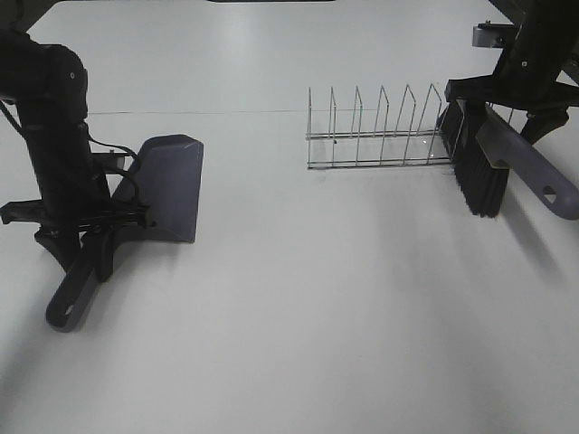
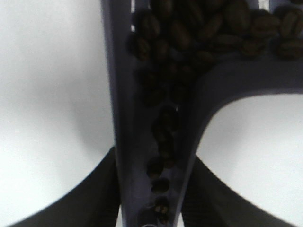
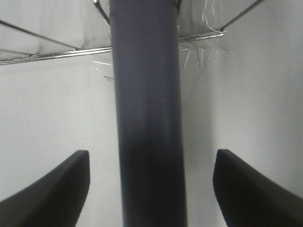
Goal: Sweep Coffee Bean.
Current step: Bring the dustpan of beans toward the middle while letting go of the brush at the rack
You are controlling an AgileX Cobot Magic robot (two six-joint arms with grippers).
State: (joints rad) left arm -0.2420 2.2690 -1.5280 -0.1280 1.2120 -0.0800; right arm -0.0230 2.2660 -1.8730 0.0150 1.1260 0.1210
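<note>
The left gripper (image 2: 154,198) is clamped on the handle of the one purple dustpan (image 1: 172,185). The coffee bean (image 2: 199,28) heap lies inside it, too many to count, trailing down the handle channel. The right gripper (image 3: 149,189) stands spread, gaps either side of the single brush (image 1: 478,172), beside one wire rack (image 1: 375,136).

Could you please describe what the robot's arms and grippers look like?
Both arms are matt black. The left arm has a bulky rounded joint and thin black cables looping at its wrist; the right arm carries a grey metal bracket. The fingers are dark, smooth and tapered. No markings show.
</note>
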